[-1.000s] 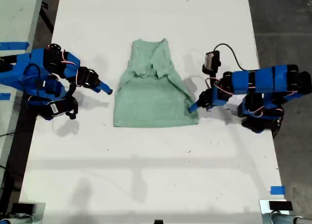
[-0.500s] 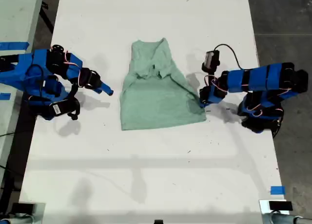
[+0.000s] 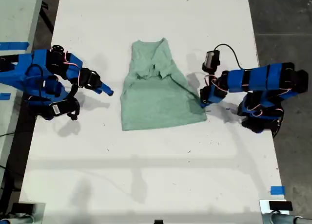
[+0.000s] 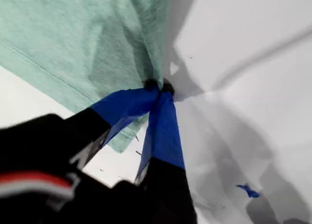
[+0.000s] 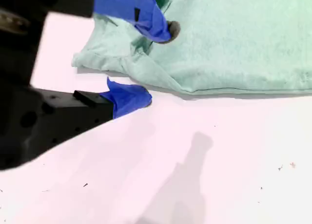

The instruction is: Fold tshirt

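On the white table (image 3: 146, 175), my first gripper (image 4: 158, 86) pinches the tshirt (image 3: 158, 95); my second gripper (image 5: 156, 63) gapes.

— What do you see of the tshirt (image 3: 158, 90)?

— You see one small pale mint-green shirt, lying mostly flat in the middle of the white surface (image 3: 146, 175). Its neck end points to the exterior view's top and the hem to the bottom.

— Is it smooth?

— No. The upper part is rumpled and folded inward, and the edge at the exterior view's right is pulled up into a ridge.
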You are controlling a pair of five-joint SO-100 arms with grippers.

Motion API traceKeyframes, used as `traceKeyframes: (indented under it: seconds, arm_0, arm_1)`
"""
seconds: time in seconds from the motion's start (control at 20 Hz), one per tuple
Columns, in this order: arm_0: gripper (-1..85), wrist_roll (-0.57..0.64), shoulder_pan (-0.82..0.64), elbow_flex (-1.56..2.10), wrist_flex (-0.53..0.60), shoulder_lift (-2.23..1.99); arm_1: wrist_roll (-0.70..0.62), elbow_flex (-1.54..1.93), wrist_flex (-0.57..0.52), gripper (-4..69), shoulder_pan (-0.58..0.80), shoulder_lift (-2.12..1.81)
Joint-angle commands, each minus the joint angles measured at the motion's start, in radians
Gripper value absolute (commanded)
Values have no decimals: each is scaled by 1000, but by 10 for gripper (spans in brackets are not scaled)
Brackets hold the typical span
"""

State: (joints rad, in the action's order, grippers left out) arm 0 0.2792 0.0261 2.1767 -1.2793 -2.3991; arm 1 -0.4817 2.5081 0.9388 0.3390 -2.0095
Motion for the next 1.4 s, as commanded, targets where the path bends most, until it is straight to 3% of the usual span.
traceKeyframes:
  seconds: [0.0, 0.2, 0.65, 0.7, 0.75, 0.8, 0.9, 1.05, 1.35]
  arm_0:
    - [145, -15, 20, -18, 17, 2]
    - [145, -15, 20, -18, 21, 5]
    - [145, -11, 15, -26, 18, 9]
    - [146, -12, 15, -28, 17, 9]
    - [147, -15, 15, -29, 14, 9]
    - [147, -15, 17, -29, 12, 9]
    - [147, -14, 15, -35, 12, 9]
    - [147, -8, 12, -48, 6, 18]
    - [149, -8, 11, -57, -6, 23]
  arm_1:
    - [5, -75, 54, -16, -17, -60]
    - [2, -130, 170, -16, -28, -184]
    - [9, -86, 236, -15, 6, -268]
    - [15, -103, 264, 28, 2, -291]
    - [21, -133, 302, 201, -8, -318]
    - [23, -172, 347, 262, -12, -344]
    - [26, -238, 417, 222, -12, -380]
    - [29, -311, 505, 232, -11, -390]
    - [18, -299, 495, 231, -2, -393]
